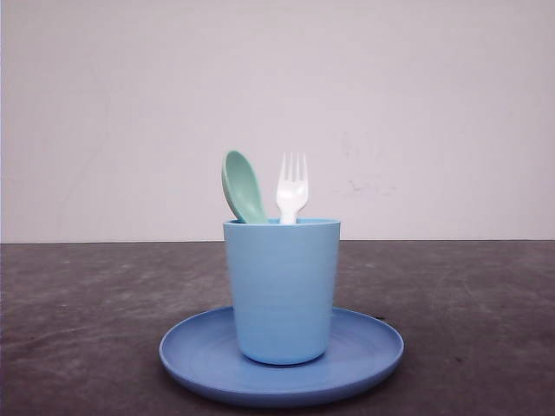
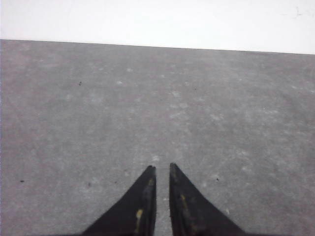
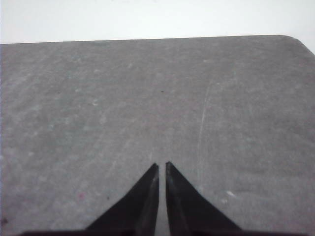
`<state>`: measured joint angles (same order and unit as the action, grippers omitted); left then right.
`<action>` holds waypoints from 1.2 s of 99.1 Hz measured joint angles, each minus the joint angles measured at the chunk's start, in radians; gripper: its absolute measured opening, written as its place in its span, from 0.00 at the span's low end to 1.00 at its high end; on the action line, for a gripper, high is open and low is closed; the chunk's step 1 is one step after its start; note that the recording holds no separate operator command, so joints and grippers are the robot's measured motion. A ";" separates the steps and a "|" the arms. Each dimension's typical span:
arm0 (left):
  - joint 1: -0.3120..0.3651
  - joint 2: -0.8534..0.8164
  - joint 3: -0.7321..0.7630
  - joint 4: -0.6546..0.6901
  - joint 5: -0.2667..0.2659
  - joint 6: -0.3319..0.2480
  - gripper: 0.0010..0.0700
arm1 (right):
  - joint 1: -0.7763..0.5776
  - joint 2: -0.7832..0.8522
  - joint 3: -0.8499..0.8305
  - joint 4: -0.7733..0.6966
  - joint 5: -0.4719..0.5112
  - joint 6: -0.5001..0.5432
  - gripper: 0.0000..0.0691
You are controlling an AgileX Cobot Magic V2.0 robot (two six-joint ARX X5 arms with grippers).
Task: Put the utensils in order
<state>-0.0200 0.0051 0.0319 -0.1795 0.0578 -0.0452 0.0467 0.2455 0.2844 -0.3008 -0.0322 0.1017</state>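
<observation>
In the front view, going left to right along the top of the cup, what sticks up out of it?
Green spoon → white fork. Both stand in the blue cup, which sits on the blue plate.

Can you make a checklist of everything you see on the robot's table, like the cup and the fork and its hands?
Surface: dark grey table, speckled and lightly scratched.
Job's things: white fork and mint-green spoon stand in the light blue cup, heads poking above the rim, spoon leaning to the left.
Clutter: the cup stands upright on a round blue plate; nothing else seen.
Hands: left hand and right hand each have their fingers nearly together with only a thin slit between, holding nothing, over bare table.
Cables: nothing seen.
Surroundings: plain pale wall behind the table.
</observation>
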 joint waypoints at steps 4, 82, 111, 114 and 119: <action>0.000 0.000 0.000 0.000 0.000 0.000 0.02 | 0.000 -0.035 -0.031 0.000 0.003 0.000 0.04; 0.000 0.000 0.000 0.000 0.000 0.000 0.02 | 0.000 -0.242 -0.263 0.117 0.006 -0.009 0.04; 0.000 0.000 0.000 0.000 0.000 0.000 0.02 | 0.000 -0.242 -0.267 0.133 0.006 -0.016 0.04; 0.000 0.000 0.000 0.000 0.000 0.000 0.02 | 0.000 -0.242 -0.267 0.133 0.006 -0.016 0.04; 0.000 0.000 0.000 0.000 0.000 0.000 0.02 | 0.000 -0.242 -0.267 0.133 0.006 -0.016 0.04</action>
<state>-0.0200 0.0051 0.0319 -0.1799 0.0582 -0.0452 0.0467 0.0036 0.0170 -0.1677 -0.0261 0.0853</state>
